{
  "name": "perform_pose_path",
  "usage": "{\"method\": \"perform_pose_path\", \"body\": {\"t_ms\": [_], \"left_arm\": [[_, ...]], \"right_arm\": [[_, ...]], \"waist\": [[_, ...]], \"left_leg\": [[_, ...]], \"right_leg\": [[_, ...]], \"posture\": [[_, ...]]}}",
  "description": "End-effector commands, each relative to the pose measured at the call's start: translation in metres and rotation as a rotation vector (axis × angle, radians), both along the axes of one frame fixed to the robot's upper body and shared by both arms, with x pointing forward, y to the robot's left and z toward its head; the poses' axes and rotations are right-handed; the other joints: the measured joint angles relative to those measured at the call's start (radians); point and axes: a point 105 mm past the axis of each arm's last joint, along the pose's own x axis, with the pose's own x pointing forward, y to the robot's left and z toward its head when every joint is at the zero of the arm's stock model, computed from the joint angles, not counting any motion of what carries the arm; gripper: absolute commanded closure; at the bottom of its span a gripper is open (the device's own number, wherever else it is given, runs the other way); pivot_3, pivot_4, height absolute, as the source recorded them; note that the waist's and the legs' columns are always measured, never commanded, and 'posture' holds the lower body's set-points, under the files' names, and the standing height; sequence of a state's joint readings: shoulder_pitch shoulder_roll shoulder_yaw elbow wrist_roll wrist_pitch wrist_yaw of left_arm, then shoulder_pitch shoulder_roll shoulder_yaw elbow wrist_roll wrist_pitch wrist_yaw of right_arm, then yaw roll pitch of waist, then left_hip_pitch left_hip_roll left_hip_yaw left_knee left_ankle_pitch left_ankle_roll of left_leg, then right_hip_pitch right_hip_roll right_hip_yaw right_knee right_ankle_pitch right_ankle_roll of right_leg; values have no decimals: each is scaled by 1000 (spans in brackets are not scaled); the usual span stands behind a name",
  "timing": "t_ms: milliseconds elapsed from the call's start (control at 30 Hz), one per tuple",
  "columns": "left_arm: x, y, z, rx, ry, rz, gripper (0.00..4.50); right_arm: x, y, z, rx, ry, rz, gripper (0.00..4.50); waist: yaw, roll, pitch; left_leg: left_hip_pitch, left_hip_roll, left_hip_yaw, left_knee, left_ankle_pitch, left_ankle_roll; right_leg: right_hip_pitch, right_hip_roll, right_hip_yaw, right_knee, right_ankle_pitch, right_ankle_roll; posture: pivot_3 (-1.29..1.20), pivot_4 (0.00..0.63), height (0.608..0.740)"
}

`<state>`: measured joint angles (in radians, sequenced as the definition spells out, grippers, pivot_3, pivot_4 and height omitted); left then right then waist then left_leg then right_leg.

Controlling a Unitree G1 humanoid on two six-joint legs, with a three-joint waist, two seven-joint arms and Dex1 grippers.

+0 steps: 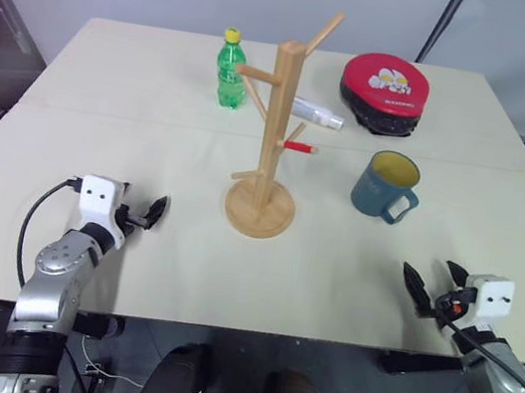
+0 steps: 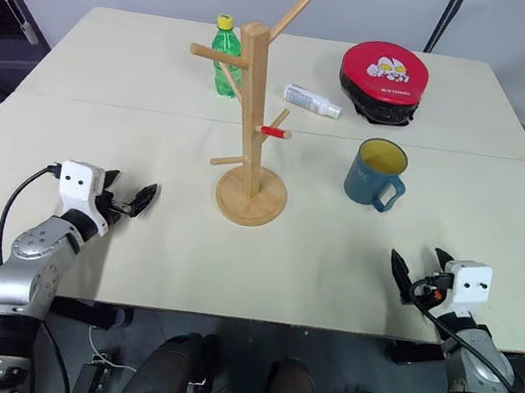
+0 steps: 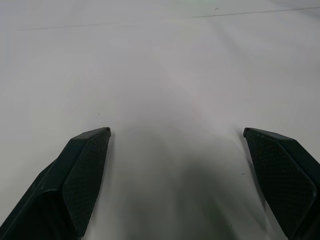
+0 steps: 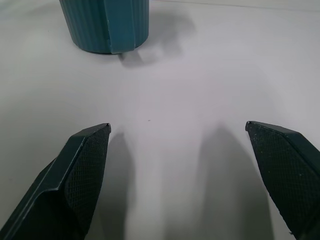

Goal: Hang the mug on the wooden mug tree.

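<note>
bottle: a green plastic bottle (image 1: 230,70) stood upright at the surface's (image 1: 127,164) far side
tube: a white tube (image 1: 318,114) lay flat
case: a red-lidded round case (image 1: 384,92) sat nearby

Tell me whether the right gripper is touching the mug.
Apart. The left eye view shows bare table between the open right gripper and the mug.

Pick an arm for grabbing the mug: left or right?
Right. The mug stands upright on the table's right half, ahead of the open right gripper, handle facing it. The left gripper, also open, sits beyond the wooden mug tree, which stands in between.
</note>
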<state>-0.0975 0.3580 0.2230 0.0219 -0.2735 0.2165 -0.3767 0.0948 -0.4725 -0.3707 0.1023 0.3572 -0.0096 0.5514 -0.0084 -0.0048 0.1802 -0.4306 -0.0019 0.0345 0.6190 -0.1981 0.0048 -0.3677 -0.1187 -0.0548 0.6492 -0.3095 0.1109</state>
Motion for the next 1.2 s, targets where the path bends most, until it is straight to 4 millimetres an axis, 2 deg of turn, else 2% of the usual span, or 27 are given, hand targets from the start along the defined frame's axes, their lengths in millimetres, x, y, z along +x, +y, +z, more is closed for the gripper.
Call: {"method": "perform_pose_path", "body": {"t_ms": [33, 267, 400, 633, 767, 967, 1200], "left_arm": [[0, 2, 0, -1, 6, 10, 0], [-4, 4, 0, 10, 9, 3, 0], [-10, -7, 5, 30, -15, -94, 0], [-54, -69, 23, 13, -39, -572, 0], [-82, -107, 32, 31, -18, -866, 0], [-87, -143, 44, 50, -74, -1025, 0], [-86, -155, 50, 50, -121, -1052, 0]], "right_arm": [[1, -4, 4, -11, -23, -13, 21], [2, -2, 4, -11, -31, -6, 21], [3, 0, 7, -11, -42, -3, 21], [10, 14, 14, -17, -64, 22, 21], [13, 22, 25, -34, -112, 34, 21], [29, 41, 44, -25, -198, 13, 21], [43, 61, 49, -46, -237, -47, 21]], "waist": [[0, 0, 0], [-1, 0, 0], [-3, 0, 0], [-3, 0, 0], [-3, 2, -1], [-4, 2, -1], [-2, 2, -1]], "left_leg": [[0, 0, 0, 0, 0, 0], [2, 0, 0, 0, 0, 0], [2, 0, 0, -1, 0, 0], [2, 0, 0, -4, -2, -3], [1, 0, 0, -4, -2, -3], [1, 0, 0, -4, -1, -2], [1, 0, 1, -5, 0, 0]], "right_leg": [[0, 0, 0, 0, 0, 0], [1, 0, 1, 0, 0, 0], [1, 0, 1, 0, 0, 0], [0, -1, 2, -3, -1, -5], [0, -1, 3, -4, -2, -6], [0, -1, 3, -4, -3, -8], [-1, 0, 3, -4, -1, -5]], "posture": [[0, 150, 740], [0, 150, 740], [0, 150, 740], [0, 150, 740], [0, 150, 740], [0, 150, 740], [0, 150, 740]]}}
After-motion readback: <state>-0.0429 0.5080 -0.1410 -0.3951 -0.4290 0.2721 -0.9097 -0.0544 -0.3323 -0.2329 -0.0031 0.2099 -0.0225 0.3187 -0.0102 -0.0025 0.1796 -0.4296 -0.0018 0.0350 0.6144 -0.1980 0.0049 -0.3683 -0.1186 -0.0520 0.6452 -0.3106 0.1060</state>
